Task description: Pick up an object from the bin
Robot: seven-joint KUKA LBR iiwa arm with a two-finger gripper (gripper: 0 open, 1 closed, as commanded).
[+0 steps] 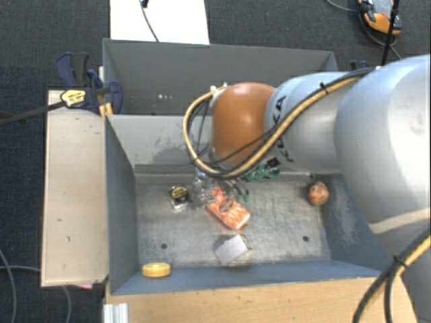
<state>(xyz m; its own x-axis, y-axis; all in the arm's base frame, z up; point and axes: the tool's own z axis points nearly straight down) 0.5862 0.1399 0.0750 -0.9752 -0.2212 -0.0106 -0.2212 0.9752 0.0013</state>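
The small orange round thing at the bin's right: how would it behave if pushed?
The orange round thing looks ball-like, so it would probably roll rather than slide. It lies against the bin's right wall, so that would stop it on that side.

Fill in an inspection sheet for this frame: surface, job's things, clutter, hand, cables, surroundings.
surface: grey metal bin, floor bare between a few loose things.
job's things: orange-and-white packet mid-floor, nearest the hand; small black-and-yellow thing to its left.
clutter: grey flat square near the front wall; yellow disc in the front-left corner; orange ball at right; green thing partly behind the arm.
hand: hand low over the floor, between the packet and the black-and-yellow thing; grip cannot be read.
cables: black and yellow cables loop round the orange wrist cover.
surroundings: dark carpet; orange-and-black tool at top right.
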